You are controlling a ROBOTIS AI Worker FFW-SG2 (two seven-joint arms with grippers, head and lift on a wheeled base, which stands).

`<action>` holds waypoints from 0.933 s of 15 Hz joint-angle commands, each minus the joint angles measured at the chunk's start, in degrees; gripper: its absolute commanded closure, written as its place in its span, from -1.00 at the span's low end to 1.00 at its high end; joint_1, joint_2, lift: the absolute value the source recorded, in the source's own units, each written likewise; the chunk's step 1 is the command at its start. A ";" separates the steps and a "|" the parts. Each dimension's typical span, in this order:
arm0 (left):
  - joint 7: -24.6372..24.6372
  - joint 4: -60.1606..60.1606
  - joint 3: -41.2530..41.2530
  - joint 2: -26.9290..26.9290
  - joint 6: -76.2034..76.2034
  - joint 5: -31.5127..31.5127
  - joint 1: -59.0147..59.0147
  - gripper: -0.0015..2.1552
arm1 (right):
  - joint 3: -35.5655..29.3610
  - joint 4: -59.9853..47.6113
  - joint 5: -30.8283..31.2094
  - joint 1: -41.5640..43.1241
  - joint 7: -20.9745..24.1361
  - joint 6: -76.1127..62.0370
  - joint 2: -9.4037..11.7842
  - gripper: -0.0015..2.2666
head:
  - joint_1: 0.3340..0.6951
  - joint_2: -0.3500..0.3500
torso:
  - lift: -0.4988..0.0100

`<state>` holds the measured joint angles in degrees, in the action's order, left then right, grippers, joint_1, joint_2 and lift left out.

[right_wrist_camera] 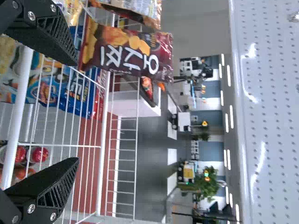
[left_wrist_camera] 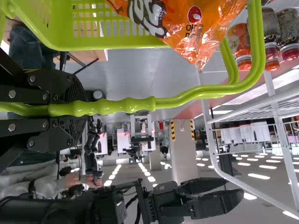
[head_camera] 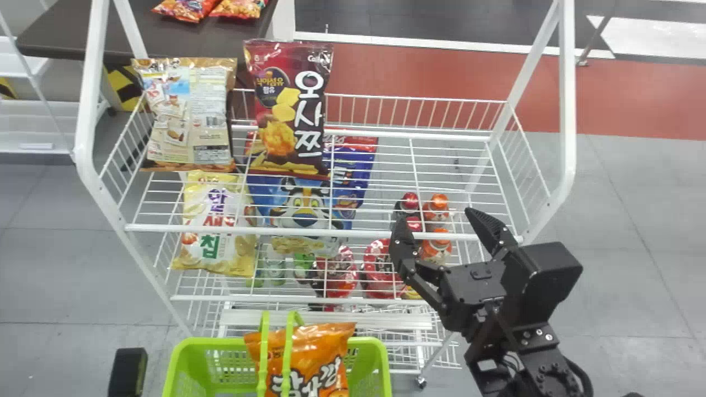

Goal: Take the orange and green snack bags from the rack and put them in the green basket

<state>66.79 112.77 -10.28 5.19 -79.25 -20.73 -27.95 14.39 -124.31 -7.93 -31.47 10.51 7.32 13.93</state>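
"Task bag, location?"

"Orange snack bag [head_camera: 314,347]: inside the green basket [head_camera: 193,344], seven o'clock in the head view. The handle [head_camera: 264,353] crosses in front of it."

"Left gripper?"

"Left gripper [left_wrist_camera: 81,111] found clamped on the basket handle, as the left wrist view shows. A black block [head_camera: 128,372] sits at eight o'clock in the head view; it may belong to the left arm, though I cannot tell which part."

"Right gripper?"

"Right gripper [head_camera: 436,218], between three and four o'clock, by the near edge of the rack's [head_camera: 309,231] upper shelf. Fingers spread apart, wire shelving between them in its wrist view."

"Rack contents?"

"Upper level: a bag with its pale printed back [head_camera: 190,116] outward at ten o'clock, and a dark red bag [head_camera: 289,110] at eleven, both upright. Lower down: a yellow bag [head_camera: 215,226], between eight and nine, and a blue bag [head_camera: 353,171] behind the wires."
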 commanded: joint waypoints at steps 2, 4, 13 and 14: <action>0.09 -0.18 0.00 0.00 0.01 -0.02 0.00 0.99 | -1.74 0.65 -1.13 -1.67 0.21 -4.72 -0.04 -0.93 | 1.00 -0.37 | 0.96; 0.18 -0.09 0.00 0.00 0.01 -0.10 0.00 0.99 | -1.47 0.65 -0.69 -2.28 0.83 -6.66 -0.04 -0.93 | 1.00 -0.43 | 0.96; 0.00 0.00 0.53 0.00 0.01 -0.28 -0.26 0.99 | -0.77 0.38 0.81 -2.28 3.99 -6.48 0.22 -0.93 | 1.00 -0.51 | 0.96; -0.08 0.00 0.53 0.00 0.01 -0.28 -0.26 0.99 | -0.77 0.38 0.81 -2.28 3.99 -6.48 0.31 -0.93 | 1.00 -0.51 | 0.96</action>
